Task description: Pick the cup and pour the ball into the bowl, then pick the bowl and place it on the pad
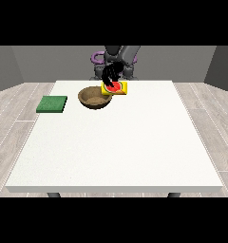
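Hand (109, 76) has the yellow cup (115, 88) grasped and tipped beside the bowl (93, 98), so your ball might miss the rim.

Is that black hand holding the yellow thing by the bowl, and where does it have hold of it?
Yes. The hand grips the yellow cup, tipped on its side beside the brown bowl, around its end nearest the bowl.

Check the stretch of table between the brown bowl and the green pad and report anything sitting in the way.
Nothing visible stands there. The bowl and the pad are separated only by bare table. The cup, tipped on its side in the hand, is on the bowl's far side, away from the pad.
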`<state>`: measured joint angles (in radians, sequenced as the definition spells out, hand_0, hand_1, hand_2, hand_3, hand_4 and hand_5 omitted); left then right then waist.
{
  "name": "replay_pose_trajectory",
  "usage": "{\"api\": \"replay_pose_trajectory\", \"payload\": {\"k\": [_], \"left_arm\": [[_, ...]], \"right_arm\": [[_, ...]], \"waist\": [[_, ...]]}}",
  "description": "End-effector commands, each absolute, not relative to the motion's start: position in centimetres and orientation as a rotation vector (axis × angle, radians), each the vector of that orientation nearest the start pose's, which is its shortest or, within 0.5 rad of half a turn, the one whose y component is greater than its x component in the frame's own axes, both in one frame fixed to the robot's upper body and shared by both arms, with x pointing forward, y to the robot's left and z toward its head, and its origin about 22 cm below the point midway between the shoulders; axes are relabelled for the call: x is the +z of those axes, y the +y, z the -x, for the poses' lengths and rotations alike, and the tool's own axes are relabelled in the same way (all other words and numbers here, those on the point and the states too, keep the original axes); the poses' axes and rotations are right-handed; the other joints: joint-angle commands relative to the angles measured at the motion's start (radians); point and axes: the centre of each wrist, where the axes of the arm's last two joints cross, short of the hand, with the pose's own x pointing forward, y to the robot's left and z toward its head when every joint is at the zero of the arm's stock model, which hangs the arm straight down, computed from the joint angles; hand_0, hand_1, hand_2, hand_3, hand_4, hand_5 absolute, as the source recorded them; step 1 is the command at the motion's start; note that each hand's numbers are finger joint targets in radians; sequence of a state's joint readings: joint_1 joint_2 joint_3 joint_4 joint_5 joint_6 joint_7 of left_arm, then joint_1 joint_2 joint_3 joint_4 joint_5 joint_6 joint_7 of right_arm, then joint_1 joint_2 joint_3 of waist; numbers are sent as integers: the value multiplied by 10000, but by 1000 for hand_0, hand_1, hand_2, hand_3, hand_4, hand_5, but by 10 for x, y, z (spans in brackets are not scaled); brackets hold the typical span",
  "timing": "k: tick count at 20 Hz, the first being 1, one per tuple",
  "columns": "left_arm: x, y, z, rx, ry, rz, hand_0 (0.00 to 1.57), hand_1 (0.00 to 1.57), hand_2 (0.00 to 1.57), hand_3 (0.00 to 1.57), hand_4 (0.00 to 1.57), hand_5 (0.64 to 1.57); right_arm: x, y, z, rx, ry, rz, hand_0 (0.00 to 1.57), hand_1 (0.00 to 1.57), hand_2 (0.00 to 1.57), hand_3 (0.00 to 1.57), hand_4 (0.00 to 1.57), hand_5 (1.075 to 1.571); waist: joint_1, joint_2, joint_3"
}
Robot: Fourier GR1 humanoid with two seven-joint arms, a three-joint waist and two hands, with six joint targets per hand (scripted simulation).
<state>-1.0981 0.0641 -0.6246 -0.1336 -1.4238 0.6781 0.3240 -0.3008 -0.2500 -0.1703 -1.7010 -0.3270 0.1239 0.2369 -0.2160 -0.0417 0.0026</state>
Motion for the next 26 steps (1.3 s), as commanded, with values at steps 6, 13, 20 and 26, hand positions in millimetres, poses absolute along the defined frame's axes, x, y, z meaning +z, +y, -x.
{"api": "replay_pose_trajectory", "payload": {"k": [6,13,20,26], "left_arm": [[7,65,-397,21310,16200,19920,1499,1499,1571,1571,1059,1507],[13,135,-413,19209,24703,22373,710,710,1363,1277,1101,1464],[-4,204,-395,13033,31216,22660,1211,1211,1571,1571,933,1571],[-22,247,-366,7822,34316,20882,1550,1550,1571,1571,1421,1505]], "right_arm": [[103,-307,-300,413,-17224,-1106,0,0,0,0,378,1564],[92,-310,-270,298,-16710,-1128,0,0,0,0,376,1564],[110,-306,-266,223,-17556,-904,0,0,0,0,397,1565],[125,-296,-251,534,-18599,-1040,0,0,0,0,408,1566]], "waist": [[548,-369,-21],[510,-933,-50],[1019,66,-109],[996,1032,-121]]}}
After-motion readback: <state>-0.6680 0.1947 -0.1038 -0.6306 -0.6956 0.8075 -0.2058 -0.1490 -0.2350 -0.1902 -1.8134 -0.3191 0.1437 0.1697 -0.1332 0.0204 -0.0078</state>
